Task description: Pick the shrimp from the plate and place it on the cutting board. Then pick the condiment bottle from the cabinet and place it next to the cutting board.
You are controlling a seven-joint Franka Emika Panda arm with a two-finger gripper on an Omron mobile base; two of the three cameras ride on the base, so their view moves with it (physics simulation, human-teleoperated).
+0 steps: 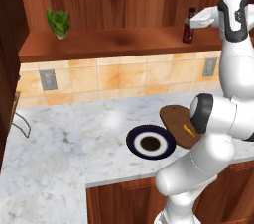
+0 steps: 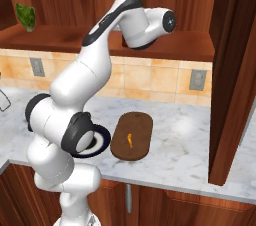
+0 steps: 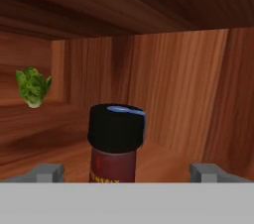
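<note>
The shrimp (image 2: pixel 130 140) lay on the board (image 2: pixel 132 136), just beside the plate (image 1: pixel 150 142), so the first half of the task looked done and the bottle step was in hand. The bottle (image 3: pixel 115 143) stood upright on the cabinet (image 1: pixel 119 44) shelf, toward its right end and well away from the green leafy vegetable (image 1: pixel 58 23) at the shelf's left. The gripper (image 3: pixel 126 171) was reaching into the cabinet at the bottle, its jaws wide apart with one fingertip (image 3: pixel 47 172) on each side of the bottle and neither visibly touching it. In the hand view the black cap sat a little left of midway between the tips. The next move probably called for easing forward until the fingers flanked the bottle's body below the cap, then closing, lifting clear of the shelf and carrying it down to the counter beside the board.
</note>
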